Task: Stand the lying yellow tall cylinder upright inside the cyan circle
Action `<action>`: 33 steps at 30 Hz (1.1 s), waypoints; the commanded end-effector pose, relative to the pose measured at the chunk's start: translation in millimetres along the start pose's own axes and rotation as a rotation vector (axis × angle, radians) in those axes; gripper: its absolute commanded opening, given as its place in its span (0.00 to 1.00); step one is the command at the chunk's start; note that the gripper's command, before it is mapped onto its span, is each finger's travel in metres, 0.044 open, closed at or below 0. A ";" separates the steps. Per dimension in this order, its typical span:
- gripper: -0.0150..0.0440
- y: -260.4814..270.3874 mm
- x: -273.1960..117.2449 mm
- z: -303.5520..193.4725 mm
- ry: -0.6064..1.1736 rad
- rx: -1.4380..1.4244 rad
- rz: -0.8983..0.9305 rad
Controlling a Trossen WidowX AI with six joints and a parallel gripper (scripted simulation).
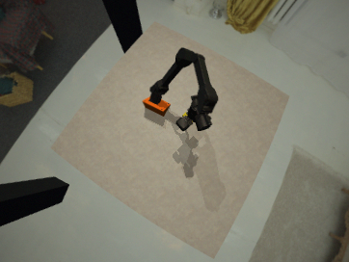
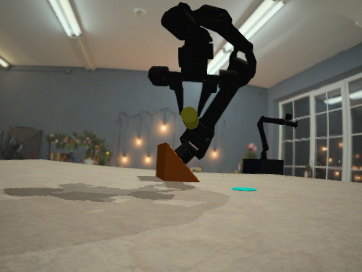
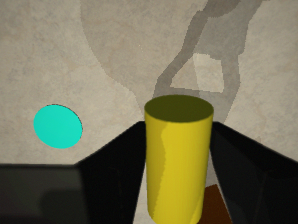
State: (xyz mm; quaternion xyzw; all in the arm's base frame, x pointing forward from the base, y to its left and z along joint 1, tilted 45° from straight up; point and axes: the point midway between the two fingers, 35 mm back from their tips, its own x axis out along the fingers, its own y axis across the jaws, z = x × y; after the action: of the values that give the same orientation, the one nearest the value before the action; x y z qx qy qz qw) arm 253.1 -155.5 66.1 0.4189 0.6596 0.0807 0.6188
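My gripper (image 2: 191, 113) (image 3: 177, 129) is shut on the yellow tall cylinder (image 1: 185, 115) (image 2: 190, 118) (image 3: 177, 165), one finger on each side of it. They are high above the table top. The cylinder shows nearly end-on in the exterior view, so its long axis is roughly level, not upright. In the top view the arm hides most of it. The cyan circle (image 2: 244, 189) (image 3: 58, 126) lies flat on the table, left of the gripper in the wrist view and right of it in the exterior view. The cyan circle is hidden in the top view.
An orange wedge-shaped block (image 1: 156, 106) (image 2: 172, 166) (image 3: 216, 204) stands at the foot of the arm. The arm's shadow falls over the pale table top (image 1: 120, 159). Two black posts (image 1: 126, 24) (image 1: 36, 197) stand at the edges of the top view.
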 end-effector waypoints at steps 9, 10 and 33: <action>0.43 32.6 -2.3 -11.8 -0.002 0.031 0.017; 0.43 35.3 -2.5 -12.9 -0.002 0.033 0.018; 0.43 94.2 -3.9 -43.2 0.005 0.086 0.051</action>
State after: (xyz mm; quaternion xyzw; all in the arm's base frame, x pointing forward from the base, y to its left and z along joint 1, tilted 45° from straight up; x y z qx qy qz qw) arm 258.5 -87.0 132.0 0.4560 0.6536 0.0699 0.6000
